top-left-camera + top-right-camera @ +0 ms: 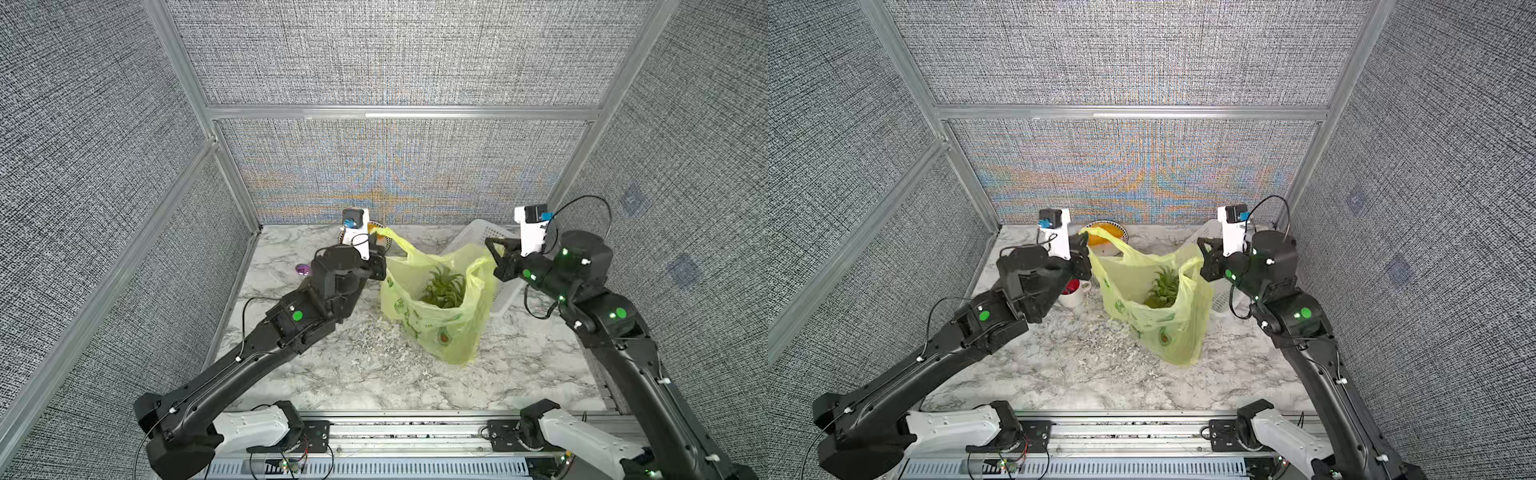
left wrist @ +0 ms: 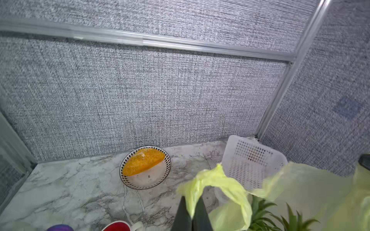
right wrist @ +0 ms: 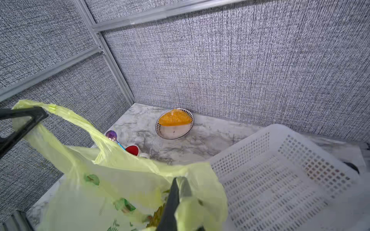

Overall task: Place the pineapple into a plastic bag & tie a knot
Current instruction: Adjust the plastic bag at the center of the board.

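While left gripper (image 2: pixel 191 198) and right gripper (image 3: pixel 179 180) clamp its loop handles, the plastic bag (image 1: pixel 436 332) stands open.
Thin, crinkly yellow-green film on the marbled table (image 1: pixel 332 374) — spiky pineapple (image 1: pixel 444 287) crown inside.

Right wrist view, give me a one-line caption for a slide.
Right claw shut on the plastic bag, white basket beside it, plate by the back wall.

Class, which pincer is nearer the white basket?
Right. The right pincer grips the bag next to the basket; the left pincer is across the bag, toward the plate.
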Tool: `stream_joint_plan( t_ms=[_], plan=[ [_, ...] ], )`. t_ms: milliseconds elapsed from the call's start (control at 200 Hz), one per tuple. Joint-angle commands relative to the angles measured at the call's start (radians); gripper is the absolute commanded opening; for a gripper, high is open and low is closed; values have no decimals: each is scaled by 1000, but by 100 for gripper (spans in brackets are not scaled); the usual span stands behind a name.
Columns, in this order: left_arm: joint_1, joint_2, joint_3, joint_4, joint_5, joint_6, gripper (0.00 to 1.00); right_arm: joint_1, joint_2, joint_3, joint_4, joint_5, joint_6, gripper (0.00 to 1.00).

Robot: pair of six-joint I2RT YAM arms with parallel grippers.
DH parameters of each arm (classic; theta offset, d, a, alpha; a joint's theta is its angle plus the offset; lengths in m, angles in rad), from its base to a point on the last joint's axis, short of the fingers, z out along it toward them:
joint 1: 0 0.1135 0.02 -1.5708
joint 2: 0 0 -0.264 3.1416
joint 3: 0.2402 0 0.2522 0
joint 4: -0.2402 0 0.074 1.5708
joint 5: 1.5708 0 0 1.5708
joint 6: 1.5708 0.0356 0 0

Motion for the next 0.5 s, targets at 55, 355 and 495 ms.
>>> stream_joint_plan(
  t_ms=[55, 355, 495],
  plan=[
    [17, -21, -36, -106, 152, -76, 0, -4, 10, -11, 46, 23, -40, 0],
    [17, -118, -261, 28, 462, 6, 0, -8, -123, -242, 106, -52, -128, 0],
    [17, -165, -335, 168, 598, 46, 0, -9, -168, -319, 83, -40, -172, 0]
  ],
)
